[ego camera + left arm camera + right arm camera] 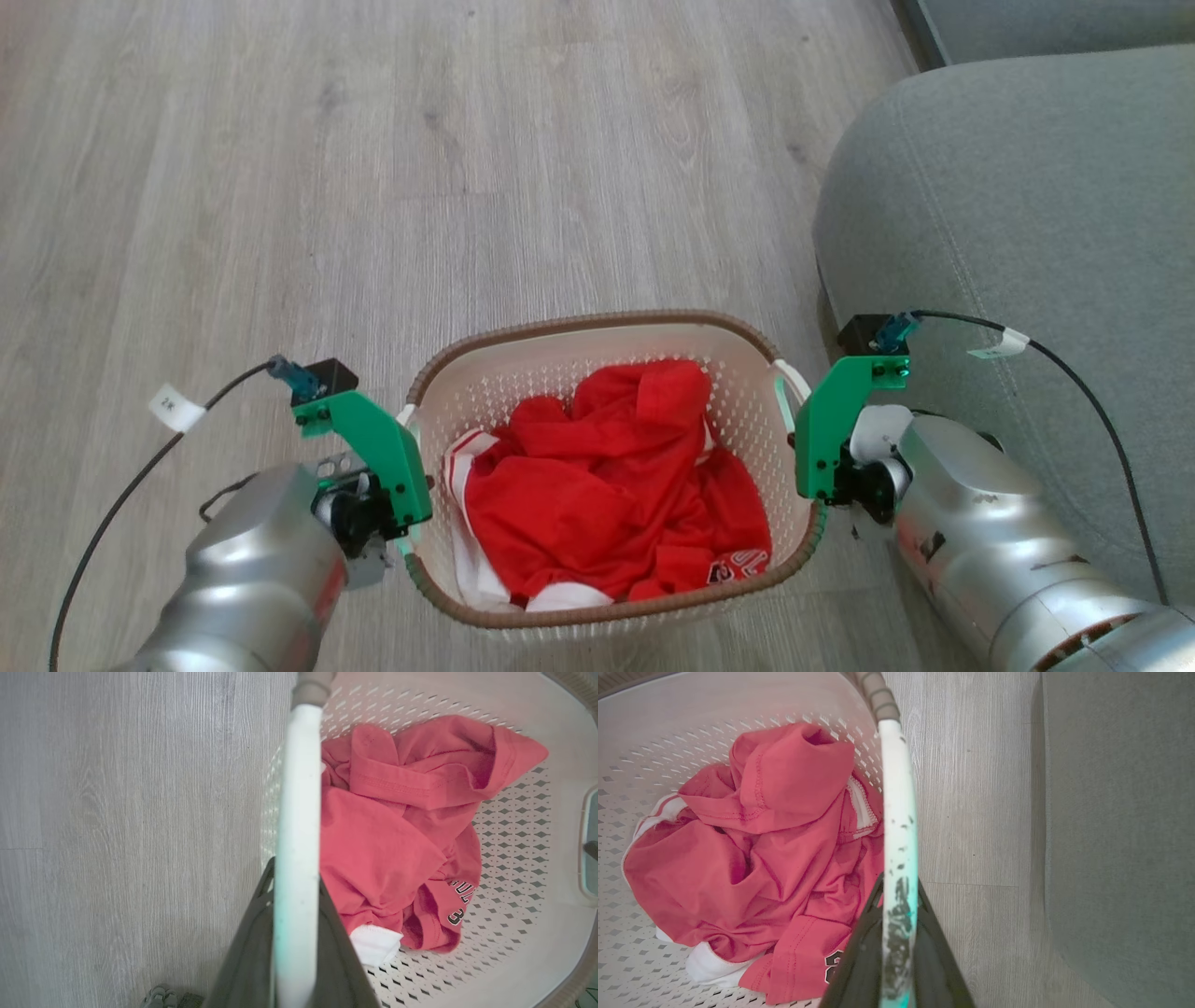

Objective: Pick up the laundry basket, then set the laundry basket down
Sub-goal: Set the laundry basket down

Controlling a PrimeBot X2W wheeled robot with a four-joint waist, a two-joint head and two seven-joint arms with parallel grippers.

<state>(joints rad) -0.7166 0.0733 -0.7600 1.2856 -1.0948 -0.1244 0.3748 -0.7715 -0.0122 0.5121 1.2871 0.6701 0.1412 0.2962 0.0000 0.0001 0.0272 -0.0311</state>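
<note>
Holding the laundry basket just beside the sofa, pinching one white handle in the left gripper and the other in the right gripper. Grasping looking finished; lifting maybe starting, setting down remaining.

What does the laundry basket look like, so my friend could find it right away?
Find the big grey sofa. Right beside it, with wood floor around, is the laundry basket: creamy white with lots of little holes. Nothing else there has a brown braided rim and a crumpled red shirt inside.
</note>
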